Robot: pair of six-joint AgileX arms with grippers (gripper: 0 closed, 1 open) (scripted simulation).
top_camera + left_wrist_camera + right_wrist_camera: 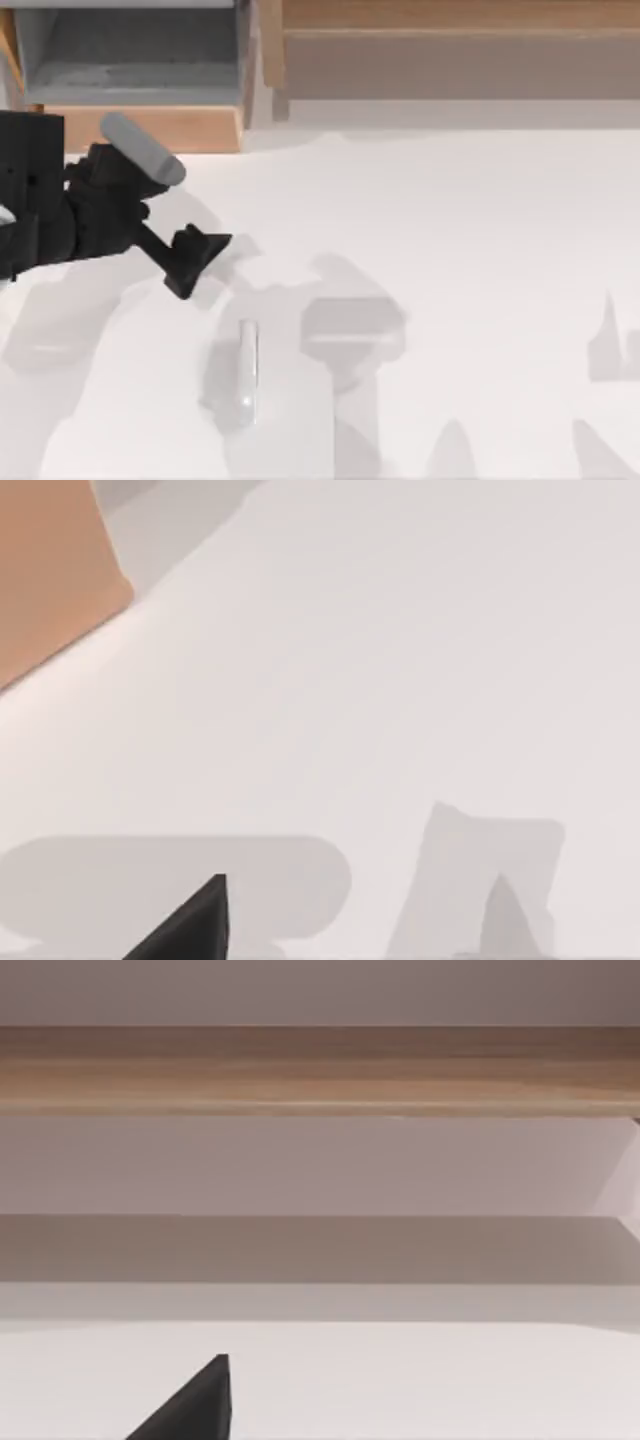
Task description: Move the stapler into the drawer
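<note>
The stapler [247, 365] is a small whitish-silver bar lying on the white table, left of centre and towards the front. The drawer [130, 60] stands pulled out at the back left, its grey inside bare behind a tan front panel [145, 128]. My left gripper [205, 265] hovers open and holds nothing. It is between the drawer and the stapler, a short way behind and left of the stapler. The left wrist view catches one dark fingertip [200, 920] and a corner of the drawer's panel [50, 575]. One fingertip [200, 1400] of my open right gripper shows in the right wrist view.
A wide wooden unit [450, 60] with a long beige-grey recess runs along the back right; the right wrist view faces it [320, 1070]. A flat grey T-shaped shadow [350, 335] lies right of the stapler. More arm shadows fall along the front edge.
</note>
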